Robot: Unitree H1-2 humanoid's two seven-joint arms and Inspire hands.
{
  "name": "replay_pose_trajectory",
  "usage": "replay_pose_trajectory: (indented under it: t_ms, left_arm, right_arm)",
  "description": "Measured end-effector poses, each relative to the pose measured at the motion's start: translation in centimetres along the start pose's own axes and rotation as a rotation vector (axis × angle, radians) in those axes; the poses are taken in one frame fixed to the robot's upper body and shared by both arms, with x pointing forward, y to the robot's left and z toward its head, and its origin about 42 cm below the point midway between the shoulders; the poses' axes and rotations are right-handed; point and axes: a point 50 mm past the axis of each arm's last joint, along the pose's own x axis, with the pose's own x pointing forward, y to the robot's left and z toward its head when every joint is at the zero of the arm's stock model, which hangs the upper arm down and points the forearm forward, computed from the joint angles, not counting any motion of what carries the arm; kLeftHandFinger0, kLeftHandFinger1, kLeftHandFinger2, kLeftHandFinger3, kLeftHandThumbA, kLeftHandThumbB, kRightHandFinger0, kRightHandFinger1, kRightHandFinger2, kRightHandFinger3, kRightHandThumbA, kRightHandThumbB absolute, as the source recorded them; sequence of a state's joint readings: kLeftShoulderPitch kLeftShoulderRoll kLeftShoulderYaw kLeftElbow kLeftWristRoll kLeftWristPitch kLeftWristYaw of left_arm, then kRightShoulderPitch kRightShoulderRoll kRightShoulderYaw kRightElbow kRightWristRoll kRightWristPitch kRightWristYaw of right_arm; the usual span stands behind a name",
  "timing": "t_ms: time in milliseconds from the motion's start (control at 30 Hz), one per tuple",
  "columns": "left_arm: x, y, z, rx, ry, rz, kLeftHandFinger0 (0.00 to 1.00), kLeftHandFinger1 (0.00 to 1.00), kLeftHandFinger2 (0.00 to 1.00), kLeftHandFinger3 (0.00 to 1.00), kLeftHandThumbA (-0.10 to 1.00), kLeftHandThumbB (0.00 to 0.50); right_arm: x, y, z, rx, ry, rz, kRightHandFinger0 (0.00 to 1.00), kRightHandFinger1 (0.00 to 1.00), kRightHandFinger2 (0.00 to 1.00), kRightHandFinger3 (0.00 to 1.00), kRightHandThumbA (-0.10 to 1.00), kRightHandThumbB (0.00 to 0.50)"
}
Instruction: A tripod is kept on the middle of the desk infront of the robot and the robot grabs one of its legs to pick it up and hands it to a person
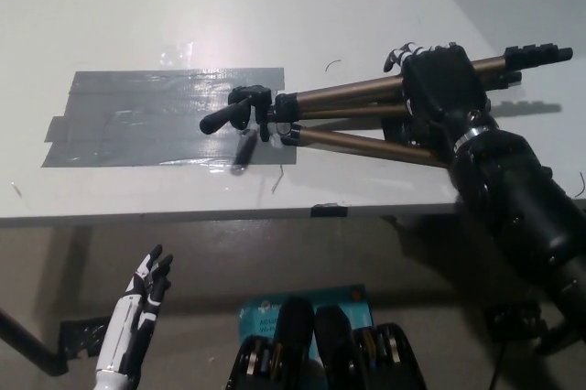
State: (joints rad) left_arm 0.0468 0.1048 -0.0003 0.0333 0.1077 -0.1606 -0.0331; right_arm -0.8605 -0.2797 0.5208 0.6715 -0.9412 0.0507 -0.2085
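The black right hand (pixel 439 88) is seen at 2 o'clock, fingers curled down. The white left hand (pixel 137 312) is held open at 7 o'clock.

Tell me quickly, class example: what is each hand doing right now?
Left hand: open, holding nothing, low beside the desk.
Right hand: shut on the tripod legs.

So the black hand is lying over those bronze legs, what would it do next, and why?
Probably lift a little. The black right hand sits curled over the legs of the bronze-and-black tripod, which looks to lie flat on the white desk, its head over the grey tape patch. Whether the hold is firm cannot be seen, so a small test raise seems wise. The white left hand waits open below the desk edge.
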Motion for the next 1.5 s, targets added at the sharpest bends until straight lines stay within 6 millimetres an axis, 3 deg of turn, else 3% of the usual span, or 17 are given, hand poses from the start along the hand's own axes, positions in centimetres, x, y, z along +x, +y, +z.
replay_pose_trajectory:
  t_ms: [67, 233, 267, 367, 433, 500, 533, 600, 867, 1000, 1200, 1267, 1400, 1500]
  left_arm:
    - [0.0, 0.0, 0.0, 0.0, 0.0, 0.0, 0.96, 1.0, 0.95, 1.0, 0.93, 0.0]
    - [0.0, 0.0, 0.0, 0.0, 0.002, 0.0, 0.96, 1.0, 0.94, 1.0, 0.93, 0.0]
    - [0.0, 0.0, 0.0, 0.0, 0.003, 0.0, 0.97, 1.0, 0.94, 1.0, 0.94, 0.0]
    - [0.0, 0.0, 0.0, 0.0, 0.006, -0.001, 0.97, 1.0, 0.94, 1.0, 0.97, 0.004]
    - [0.0, 0.0, 0.0, 0.0, 0.008, -0.001, 0.97, 1.0, 0.93, 1.0, 0.96, 0.001]
    - [0.0, 0.1, 0.0, 0.001, 0.01, -0.001, 0.96, 0.99, 0.92, 1.0, 0.95, 0.003]
    - [0.1, 0.1, 0.0, 0.002, 0.011, -0.001, 0.96, 0.98, 0.91, 1.0, 0.94, 0.0]
    - [0.1, 0.2, 0.0, 0.002, 0.012, -0.002, 0.94, 0.95, 0.9, 1.0, 0.92, 0.004]
    - [0.2, 0.3, 0.2, 0.003, 0.014, -0.004, 0.88, 0.91, 0.86, 0.98, 0.87, 0.0]
    - [0.2, 0.5, 0.3, 0.005, 0.009, -0.004, 0.91, 0.92, 0.86, 0.98, 0.87, 0.02]
    - [0.2, 0.5, 0.5, 0.006, 0.003, -0.01, 0.9, 0.91, 0.86, 0.97, 0.86, 0.0]
    - [0.3, 0.6, 0.8, 0.006, -0.005, -0.013, 0.92, 0.91, 0.87, 0.96, 0.85, 0.0]
    - [0.4, 0.6, 0.8, 0.005, -0.008, -0.017, 0.9, 0.94, 0.95, 1.0, 0.89, 0.006]
    - [0.4, 0.5, 0.9, 0.007, -0.012, -0.02, 0.94, 1.0, 1.0, 1.0, 0.97, 0.021]
  right_arm:
    - [-0.1, 0.2, 0.0, -0.013, -0.005, -0.011, 0.0, 0.23, 0.69, 0.68, -0.1, 0.243]
    - [-0.2, 0.6, -0.2, -0.029, -0.025, -0.048, 0.0, 0.23, 0.67, 0.72, -0.1, 0.24]
    - [-0.3, 0.6, -0.2, -0.033, -0.03, -0.059, 0.0, 0.21, 0.64, 0.68, -0.1, 0.239]
    - [-0.3, 0.8, -0.2, -0.035, -0.04, -0.082, 0.0, 0.08, 0.53, 0.43, -0.1, 0.242]
    - [-0.2, 0.7, -0.1, -0.032, -0.05, -0.098, 0.0, 0.06, 0.51, 0.33, -0.1, 0.244]
    - [0.1, 0.5, 0.1, -0.029, -0.062, -0.12, 0.0, 0.1, 0.57, 0.4, -0.1, 0.249]
    - [0.3, 0.3, 0.2, -0.029, -0.067, -0.129, 0.0, 0.15, 0.63, 0.61, -0.1, 0.24]
    - [0.7, 0.0, 0.3, -0.032, -0.077, -0.144, 0.0, 0.18, 0.65, 0.69, -0.1, 0.235]
    - [3.5, -2.6, 1.7, -0.043, -0.146, -0.238, 0.0, 0.19, 0.65, 0.71, -0.1, 0.27]
    - [4.5, -3.5, 2.5, -0.042, -0.177, -0.279, 0.0, 0.21, 0.67, 0.74, -0.1, 0.26]
    - [5.2, -4.2, 3.1, -0.045, -0.205, -0.321, 0.0, 0.21, 0.67, 0.73, -0.1, 0.274]
    - [5.4, -4.3, 3.1, -0.044, -0.213, -0.34, 0.0, 0.23, 0.7, 0.76, -0.1, 0.25]
    - [5.7, -4.3, 3.2, -0.039, -0.217, -0.354, 0.0, 0.28, 0.74, 0.81, -0.1, 0.216]
    - [5.9, -4.6, 3.4, -0.032, -0.223, -0.381, 0.0, 0.29, 0.74, 0.79, -0.1, 0.244]
